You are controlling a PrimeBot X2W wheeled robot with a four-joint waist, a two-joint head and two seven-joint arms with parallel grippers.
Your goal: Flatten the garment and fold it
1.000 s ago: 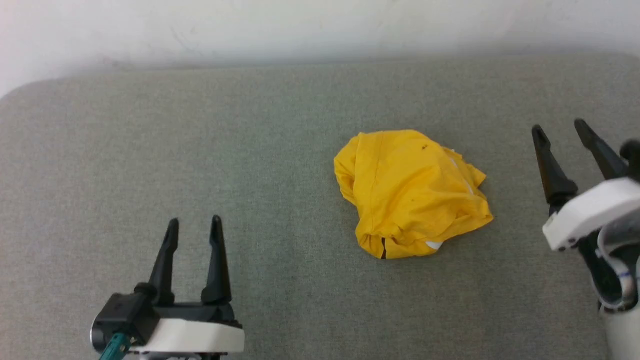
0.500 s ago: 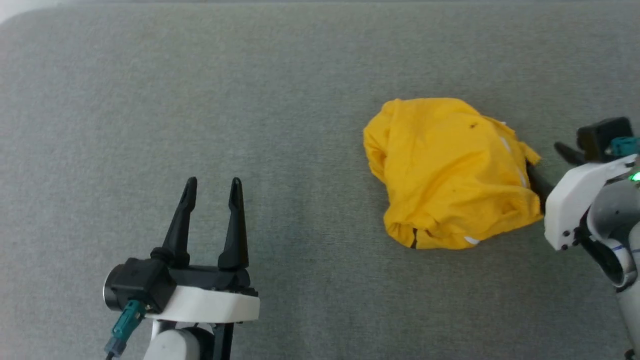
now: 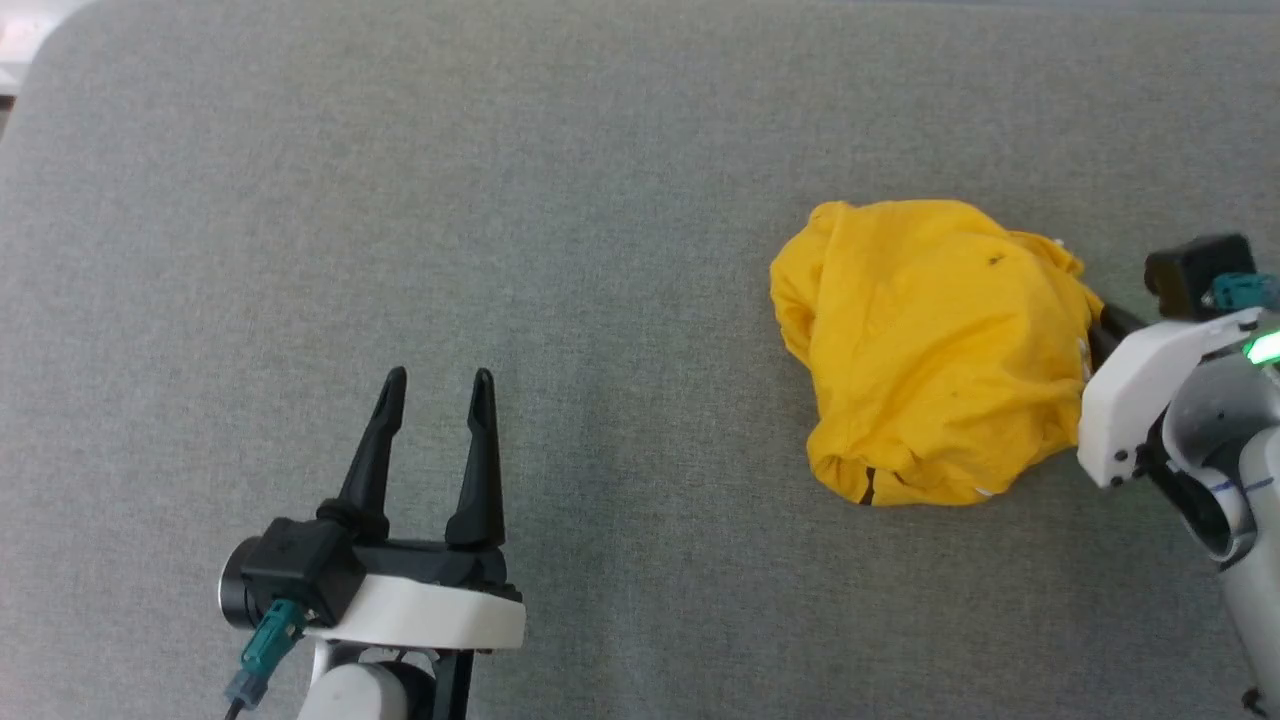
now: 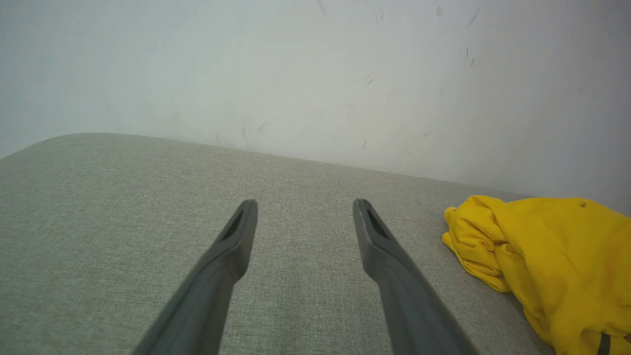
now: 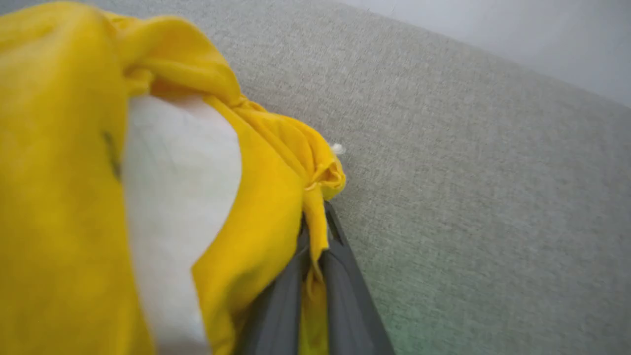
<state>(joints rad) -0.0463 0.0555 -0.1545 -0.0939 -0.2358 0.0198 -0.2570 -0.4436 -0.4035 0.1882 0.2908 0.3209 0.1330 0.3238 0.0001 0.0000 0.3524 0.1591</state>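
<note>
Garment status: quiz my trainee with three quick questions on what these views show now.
1. True or false: the left pincer touches the garment.
2. The right pincer is: A open, B shut on garment fabric, C shut on nothing.
3. Fill in: on the grey surface the garment lies ____, not flat.
Key: 1 false, it is open and apart. 2 B. 3 crumpled.

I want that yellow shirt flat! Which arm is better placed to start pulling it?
The right. Its jaws are shut on a fold of the yellow shirt, so it could probably pull from there. The left jaws stand open over the grey cushion, apart from the shirt.
</note>
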